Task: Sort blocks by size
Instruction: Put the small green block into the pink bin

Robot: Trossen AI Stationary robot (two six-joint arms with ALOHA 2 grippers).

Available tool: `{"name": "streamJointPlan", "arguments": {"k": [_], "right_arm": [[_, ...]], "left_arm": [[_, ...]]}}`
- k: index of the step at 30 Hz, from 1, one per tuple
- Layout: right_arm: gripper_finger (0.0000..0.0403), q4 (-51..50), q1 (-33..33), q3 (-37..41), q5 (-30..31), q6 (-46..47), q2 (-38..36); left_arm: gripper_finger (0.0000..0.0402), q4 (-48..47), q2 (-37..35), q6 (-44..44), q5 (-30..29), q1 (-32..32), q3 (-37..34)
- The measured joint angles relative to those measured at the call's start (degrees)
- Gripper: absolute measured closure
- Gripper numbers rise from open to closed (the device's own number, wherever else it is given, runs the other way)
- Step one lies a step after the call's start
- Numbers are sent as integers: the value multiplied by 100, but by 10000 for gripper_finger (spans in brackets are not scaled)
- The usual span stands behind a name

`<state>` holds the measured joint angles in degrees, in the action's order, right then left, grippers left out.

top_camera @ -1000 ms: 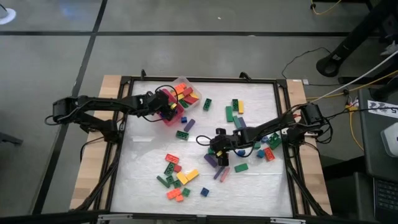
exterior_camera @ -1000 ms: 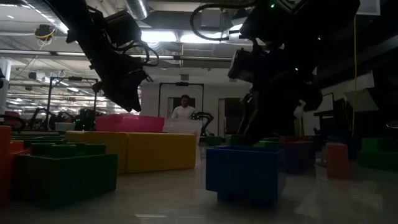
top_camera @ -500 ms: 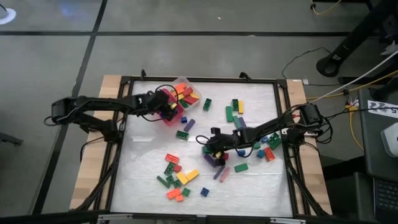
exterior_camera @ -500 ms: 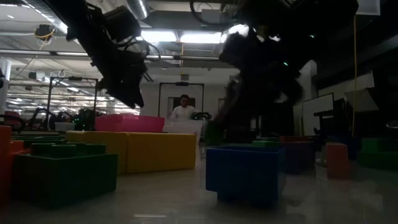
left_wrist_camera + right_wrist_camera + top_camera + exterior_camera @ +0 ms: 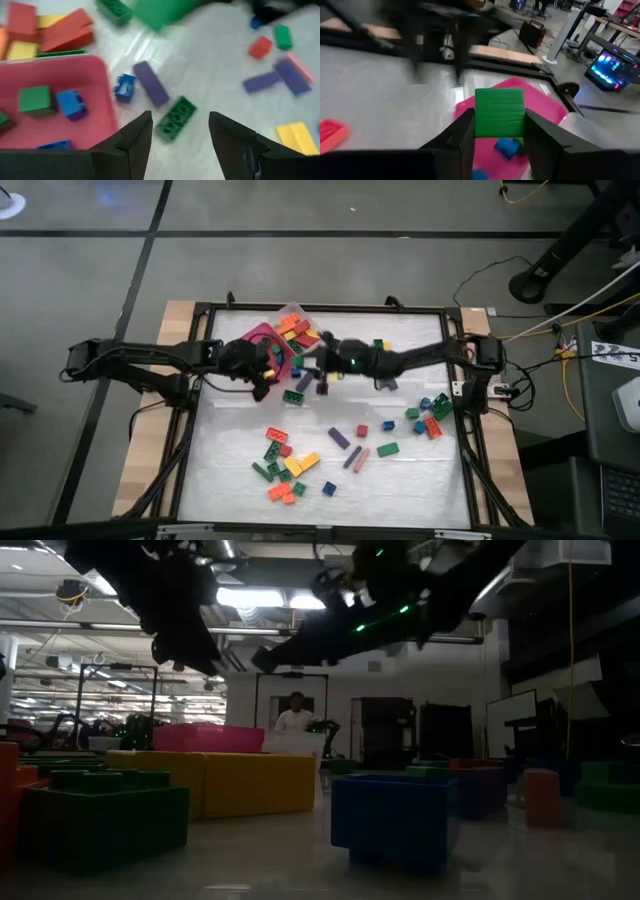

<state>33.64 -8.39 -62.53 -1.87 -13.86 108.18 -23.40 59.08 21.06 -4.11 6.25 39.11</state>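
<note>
Since a second ago our right gripper [image 5: 499,131] has swung from the middle of the table up to the pink tray [image 5: 262,340], now clamping a green block [image 5: 499,112] whose ribbed face points forward between the fingers. Our left gripper [image 5: 179,135] hangs by the tray's edge, jaws apart and empty. Under it one green brick [image 5: 175,117] and one purple bar [image 5: 150,83] lie diagonally. One clear tray [image 5: 295,317] adjoins the pink one.
</note>
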Motion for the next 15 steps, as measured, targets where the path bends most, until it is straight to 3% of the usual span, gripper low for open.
{"name": "streamJointPlan", "arguments": {"k": [4,9,15], "right_arm": [[260,39,-284,-707,-398,131,643],[246,-178,-384,-1506,-466,207,1320],[228,-870,-364,-2092,-527,165,1596]], "left_arm": [[219,12,-78,24,-2,-370,2],[219,-43,-87,121,-6,-737,2],[219,-157,-87,177,-5,-1084,-13]]}}
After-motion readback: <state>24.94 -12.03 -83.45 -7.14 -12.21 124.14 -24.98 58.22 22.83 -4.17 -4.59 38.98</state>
